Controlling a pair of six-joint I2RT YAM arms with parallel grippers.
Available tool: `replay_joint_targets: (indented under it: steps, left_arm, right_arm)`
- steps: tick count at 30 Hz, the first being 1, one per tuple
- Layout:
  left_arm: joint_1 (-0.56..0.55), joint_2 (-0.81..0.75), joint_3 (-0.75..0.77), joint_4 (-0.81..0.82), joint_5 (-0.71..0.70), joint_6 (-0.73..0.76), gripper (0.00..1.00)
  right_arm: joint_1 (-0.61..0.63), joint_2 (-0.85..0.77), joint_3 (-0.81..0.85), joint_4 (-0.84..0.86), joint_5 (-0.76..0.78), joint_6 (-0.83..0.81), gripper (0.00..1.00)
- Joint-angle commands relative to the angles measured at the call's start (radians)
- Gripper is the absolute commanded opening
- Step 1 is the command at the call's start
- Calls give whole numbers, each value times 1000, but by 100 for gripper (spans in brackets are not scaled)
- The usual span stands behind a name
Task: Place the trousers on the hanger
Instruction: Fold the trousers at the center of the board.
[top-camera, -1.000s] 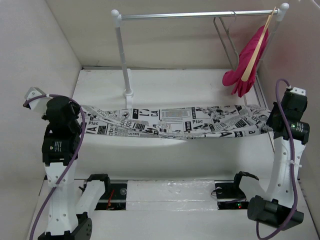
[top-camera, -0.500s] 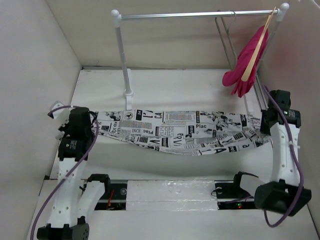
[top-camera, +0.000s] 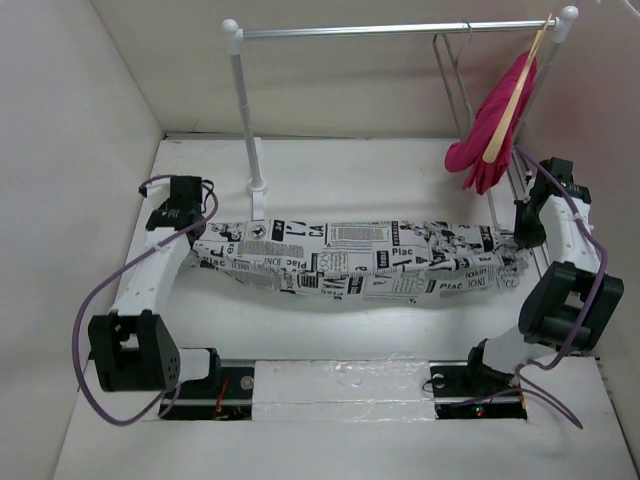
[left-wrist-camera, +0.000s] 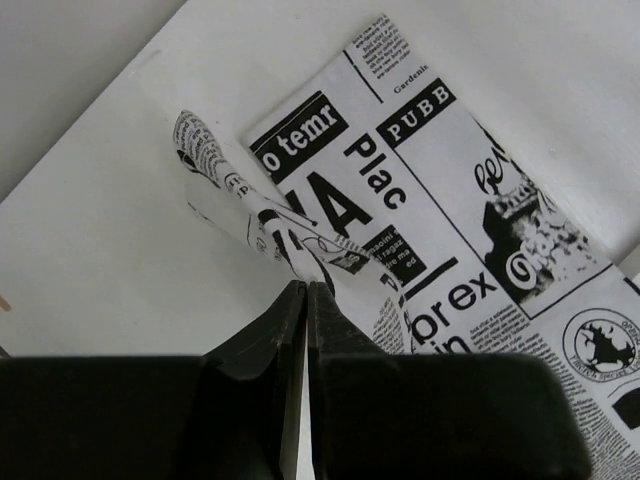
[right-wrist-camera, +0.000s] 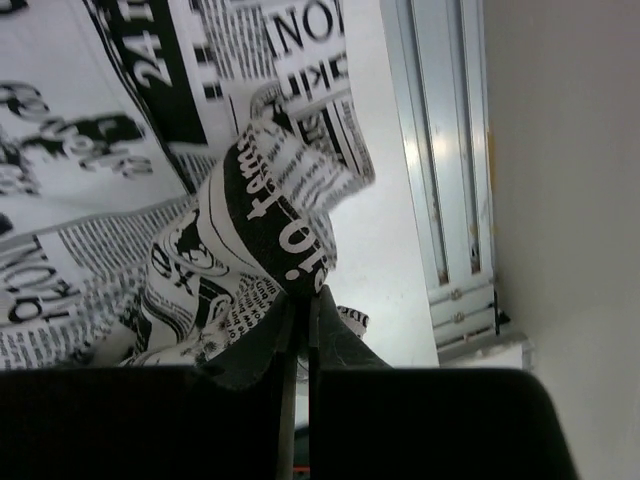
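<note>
The trousers (top-camera: 360, 260) are white cloth printed all over with black newspaper text and pictures. They stretch as a long, folded band from left to right across the middle of the scene, bowing slightly toward the near side at the centre. The left end is bunched and pinched in the left gripper (left-wrist-camera: 306, 290), and the right end is crumpled in the right gripper (right-wrist-camera: 300, 300). The hanger (top-camera: 452, 88), thin grey wire, hangs bare at the far right, well apart from the trousers.

hanger (top-camera: 447, 80): lower part behind pink garment (top-camera: 493, 122) | trousers (left-wrist-camera: 420, 190): cropped by wrist-view edges
</note>
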Motion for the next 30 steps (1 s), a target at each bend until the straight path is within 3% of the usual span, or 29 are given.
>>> replay_joint_targets:
  steps: [1,8,12,14,17,18,19,20,21,22,23,26,28,30]
  left_arm:
    - [7,88,139,48,-23,17,0]
    - [7,409,364,59,-49,59,0]
    - [-20,617,537,-1,-106,68,0]
    - [-32,724,644,-61,-124,54,5]
    - [-32,763,730,-86,-122,56,16]
    - [-23,757,759,-87,-111,68,29]
    - [-23,757,767,-89,-111,68,43]
    - [-13,739,770,-92,-100,71,54]
    - [-13,725,766,-99,-85,63,68]
    - [1,708,739,-101,-71,53,73]
    - [1,656,709,-98,-47,39,73]
    - [27,495,513,-25,38,17,72]
    - [38,406,354,17,81,-29,68]
    - [56,280,204,72,112,-64,65]
  right_arm:
    - [-7,83,99,121,-40,-6,0]
    - [-16,277,238,169,-82,8,0]
    - [-16,381,337,186,-111,36,0]
    - [-25,401,361,210,-126,50,0]
    - [-43,420,367,236,-180,76,11]
    - [-43,420,364,239,-219,79,21]
    - [-43,417,364,239,-230,79,21]
    - [-53,412,351,242,-270,77,41]
    - [-63,406,343,244,-295,67,48]
    - [-63,382,331,252,-315,62,52]
    - [-88,363,299,258,-354,62,60]
    - [-120,244,213,322,-457,74,63]
    - [-145,128,125,362,-494,108,63]
    - [-145,28,6,405,-520,154,54]
